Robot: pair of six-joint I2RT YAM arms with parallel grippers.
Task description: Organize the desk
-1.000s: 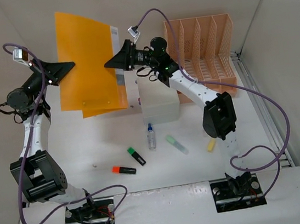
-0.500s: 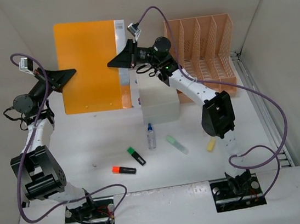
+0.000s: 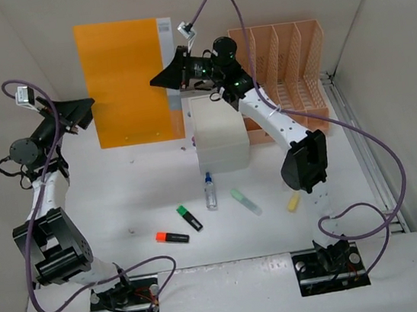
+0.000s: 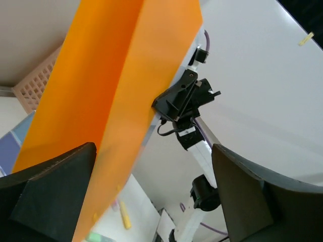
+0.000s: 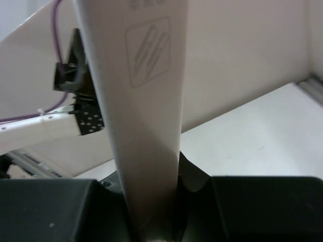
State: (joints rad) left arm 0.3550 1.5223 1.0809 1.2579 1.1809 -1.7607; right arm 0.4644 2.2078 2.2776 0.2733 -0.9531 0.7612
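Orange folder (image 3: 123, 82) upright, white spine rightward. White box (image 3: 219, 131) beside peach rack (image 3: 287, 53). Nearer, scattered: small bottle (image 3: 210, 190), green marker (image 3: 190, 218), orange marker (image 3: 172, 238), pale-green highlighter (image 3: 246, 202), yellow highlighter (image 3: 294, 202).

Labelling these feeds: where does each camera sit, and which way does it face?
Top external: above, behind the bases, looking down at the desk; both arms show.
Left wrist: behind the open left gripper, facing the orange folder; fingers show.
Right wrist: behind the right gripper, facing the folder edge its fingers clamp.
Shared: both wrist views show the folder and the opposite gripper.
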